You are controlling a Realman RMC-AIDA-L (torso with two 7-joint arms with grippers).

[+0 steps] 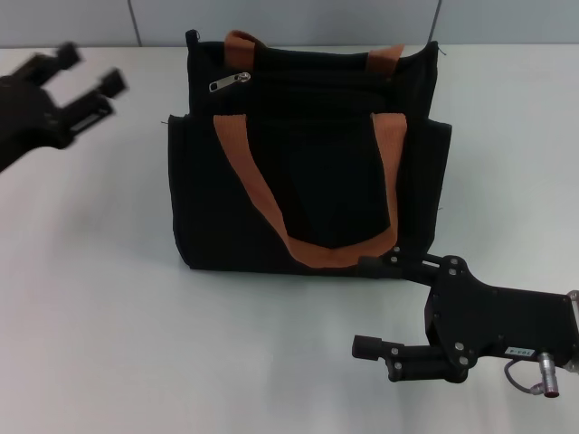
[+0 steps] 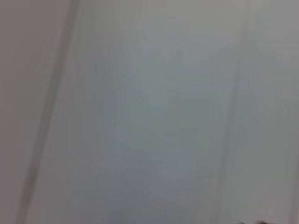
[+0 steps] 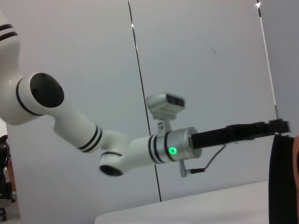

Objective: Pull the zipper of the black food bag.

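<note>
The black food bag point(image 1: 308, 190) stands upright at the middle of the white table point(image 1: 90, 316), one of its two orange-brown handles point(image 1: 262, 194) hanging over the near face. The silver zipper point(image 1: 231, 82) lies at the left end of the zip track on the bag's top. My left gripper point(image 1: 90, 70) is open and empty, raised to the left of the bag and about level with the zipper. My right gripper point(image 1: 365, 307) is open and empty, low over the table just in front of the bag's right corner. The left wrist view shows only blurred grey wall.
A grey panelled wall point(image 1: 317, 18) runs behind the table. The right wrist view shows my left arm point(image 3: 135, 149) with its gripper point(image 3: 252, 130) stretched toward the bag's edge point(image 3: 280, 182).
</note>
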